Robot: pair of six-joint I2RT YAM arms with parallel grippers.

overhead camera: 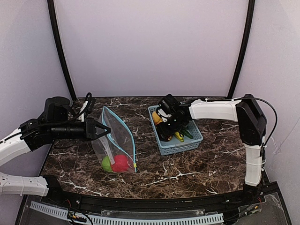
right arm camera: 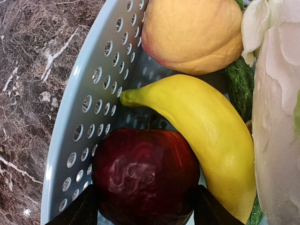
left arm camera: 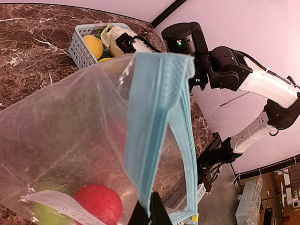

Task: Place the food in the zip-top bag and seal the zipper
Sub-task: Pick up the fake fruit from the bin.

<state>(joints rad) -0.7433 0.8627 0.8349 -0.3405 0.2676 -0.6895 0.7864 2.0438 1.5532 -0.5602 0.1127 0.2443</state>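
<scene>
Clear bag held up at the left of the desk; dark red apple straddled in the basket

The teal zipper strip at the bag's mouth is clamped between the closed jaws of the left gripper; a red apple and a green apple are seen at the bag's bottom. The right gripper is lowered into the basket, towards the desk's back right, jaws apart either side of the dark red apple; whether it is gripped cannot be told. A banana, peach, cucumber and cauliflower are packed alongside
</scene>
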